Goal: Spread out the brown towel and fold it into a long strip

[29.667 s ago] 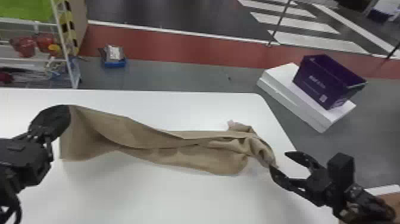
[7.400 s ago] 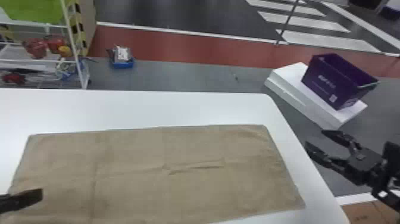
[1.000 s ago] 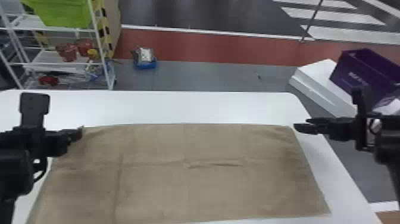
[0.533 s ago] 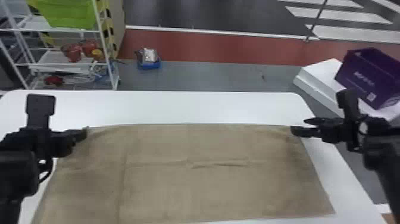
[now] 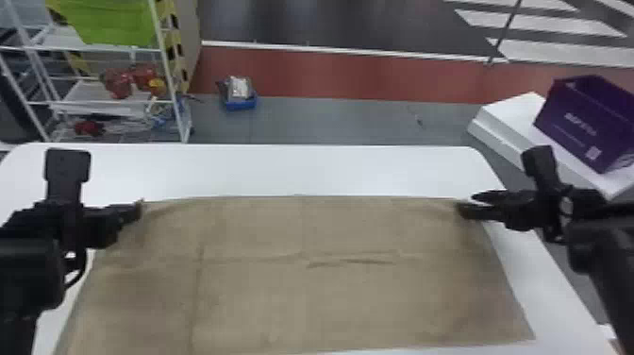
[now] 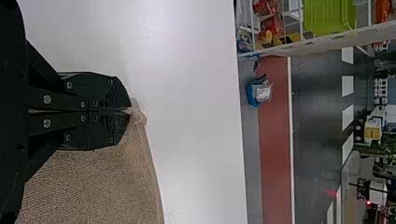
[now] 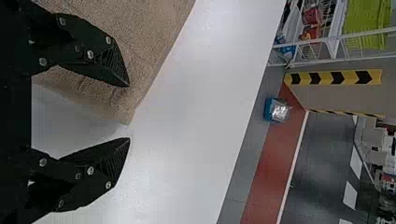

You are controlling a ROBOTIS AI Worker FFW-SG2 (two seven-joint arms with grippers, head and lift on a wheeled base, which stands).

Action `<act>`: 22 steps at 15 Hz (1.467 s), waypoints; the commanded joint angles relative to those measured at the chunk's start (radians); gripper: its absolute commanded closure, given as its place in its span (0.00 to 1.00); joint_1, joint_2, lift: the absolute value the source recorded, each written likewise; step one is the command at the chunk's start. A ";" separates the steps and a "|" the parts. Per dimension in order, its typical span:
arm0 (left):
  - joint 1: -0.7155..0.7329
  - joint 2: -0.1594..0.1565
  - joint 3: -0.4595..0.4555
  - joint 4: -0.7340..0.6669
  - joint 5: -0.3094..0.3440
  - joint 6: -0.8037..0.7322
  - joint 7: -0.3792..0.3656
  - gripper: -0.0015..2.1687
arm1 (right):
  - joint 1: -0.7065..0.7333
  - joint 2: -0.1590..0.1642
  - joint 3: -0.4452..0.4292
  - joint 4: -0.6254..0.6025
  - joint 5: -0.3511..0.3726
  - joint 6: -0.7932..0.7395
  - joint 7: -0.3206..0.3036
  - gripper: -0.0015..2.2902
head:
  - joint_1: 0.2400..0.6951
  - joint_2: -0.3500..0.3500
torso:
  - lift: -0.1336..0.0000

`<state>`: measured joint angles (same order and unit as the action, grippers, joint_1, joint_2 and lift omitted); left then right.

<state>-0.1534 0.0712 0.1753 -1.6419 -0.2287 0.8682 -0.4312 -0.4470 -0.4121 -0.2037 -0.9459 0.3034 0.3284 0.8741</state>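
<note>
At the far left corner of the brown towel [image 5: 297, 292], the left gripper [image 6: 128, 111] is pressing its fingers together on the cloth. This grip is probably securing one end of the far edge for a lengthwise fold. The left wrist view is revealing the pinched corner bunching just past the fingertips; the head view is presenting only dark tips meeting the towel.

The towel is lying spread on the table [image 5: 292, 170]. A short wrinkle [image 5: 351, 261] is running across its middle, right of a straight crease [image 5: 197, 283]. The head view is giving this overall layout, whereas each wrist view is framing a corner.

At the towel's far right corner, the right gripper [image 7: 129, 112] is holding its fingers apart, with the corner lying between them. One finger is overlapping the cloth; the other is extending past the towel's right side. This placement is apparently preparing a matching grip, so that both ends can be folded together. The right wrist view is exposing the wide gap, which is appearing narrower in the head view. Lifting before the right fingers close could skew the fold.

Beyond the towel, at far right, a purple box [image 5: 585, 122] is resting on white slabs [image 5: 514, 118].
</note>
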 commanded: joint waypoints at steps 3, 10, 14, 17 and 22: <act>0.000 0.001 0.010 0.001 0.000 -0.001 -0.004 0.60 | -0.010 0.004 0.007 0.003 0.000 -0.001 0.028 0.67 | 1.00 0.33 | 0.08; 0.029 -0.001 0.026 -0.052 0.002 -0.001 -0.004 0.63 | 0.028 0.003 -0.045 -0.103 -0.018 0.015 0.105 0.73 | 1.00 0.36 | 0.08; 0.063 -0.002 0.056 -0.119 0.003 -0.001 -0.006 0.63 | 0.056 -0.010 -0.069 -0.139 -0.012 -0.050 0.140 0.73 | 1.00 0.36 | 0.08; 0.107 -0.004 0.079 -0.197 0.023 -0.001 -0.009 0.63 | 0.097 -0.010 -0.106 -0.188 -0.021 -0.065 0.189 0.73 | 1.00 0.37 | 0.08; 0.175 -0.010 0.101 -0.302 0.066 0.002 -0.034 0.63 | 0.183 0.001 -0.154 -0.330 -0.069 -0.081 0.226 0.73 | 1.00 0.37 | 0.08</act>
<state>0.0071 0.0641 0.2732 -1.9247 -0.1728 0.8704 -0.4625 -0.2838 -0.4147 -0.3477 -1.2331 0.2518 0.2409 1.0962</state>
